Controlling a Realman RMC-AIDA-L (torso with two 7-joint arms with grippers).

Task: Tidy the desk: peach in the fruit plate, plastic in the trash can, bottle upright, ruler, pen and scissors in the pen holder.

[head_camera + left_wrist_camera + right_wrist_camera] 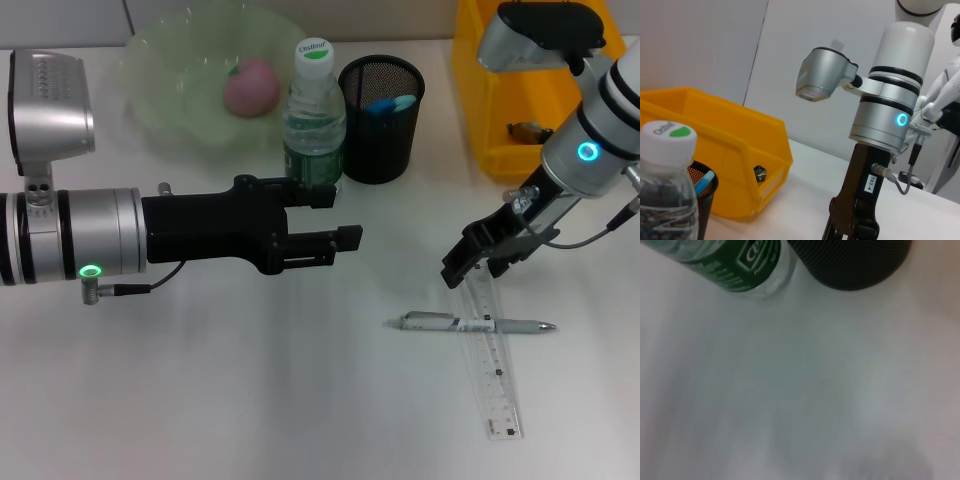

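The pink peach (250, 87) lies in the pale green fruit plate (165, 95). Beside it the bottle (313, 120) stands upright, next to the black mesh pen holder (381, 135), where something blue (390, 103) shows; whether it is the scissors I cannot tell. The clear ruler (497, 370) lies on the desk with the pen (475, 324) across it. My right gripper (480, 265) hangs open over the ruler's far end. My left gripper (335, 215) is open and empty just in front of the bottle's base. A small dark item (527, 130) lies in the yellow trash can (475, 100).
The left wrist view shows the bottle cap (667, 135), the holder's rim (707, 182), the yellow bin (725, 145) and my right arm (885, 120). The right wrist view shows the bottle's base (747, 265) and the holder's base (850, 265).
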